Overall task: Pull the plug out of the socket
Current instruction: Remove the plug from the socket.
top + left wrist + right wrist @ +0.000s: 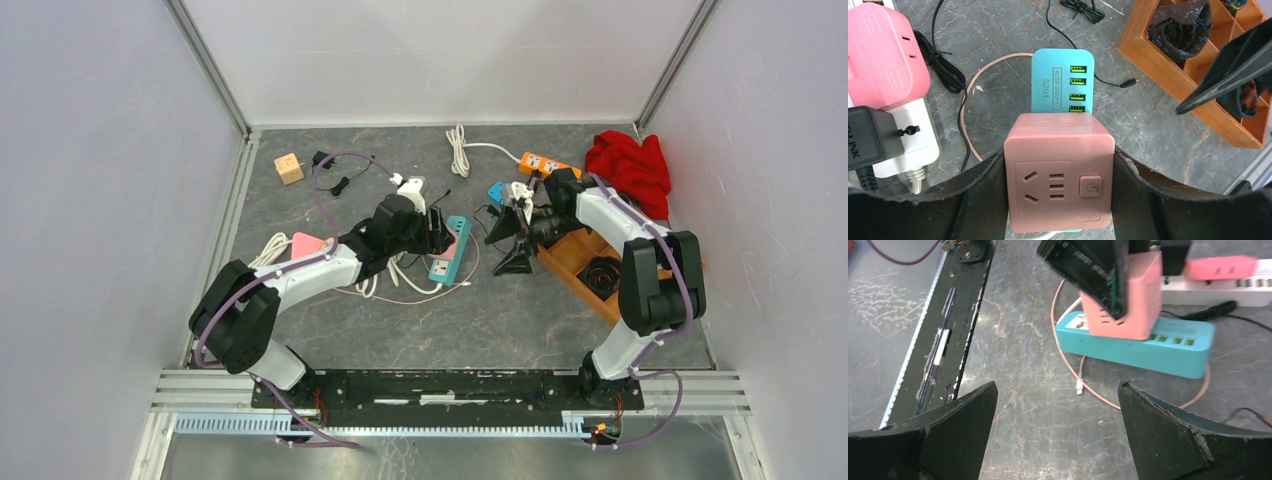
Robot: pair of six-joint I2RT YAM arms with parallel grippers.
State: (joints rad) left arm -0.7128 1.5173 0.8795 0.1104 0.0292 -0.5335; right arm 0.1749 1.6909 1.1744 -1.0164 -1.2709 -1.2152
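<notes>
Extraction: pull straight, brace below

Your left gripper (pixel 1058 186) is clamped on the pink cube's (pixel 1048 142) smooth flat sides, the cube seated on the teal strip (pixel 1063 80). Pull straight up along the pins; smooth plastic may slip if you twist. The light strip will likely lift too, so bring your right gripper (pixel 1057 412), jaws wide apart and empty, down to pin its rounded free end.

The pink cube plug (pixel 1058 172) is smooth, matt plastic, and the teal socket strip (pixel 1063 82) showing beyond it at twelve o'clock is plastic with a faint sheen. The table (pixel 1148 125) looks like dark, veined, matt stone. The divided tray (pixel 1168 82) at two o'clock is plain orange-brown wood.
</notes>
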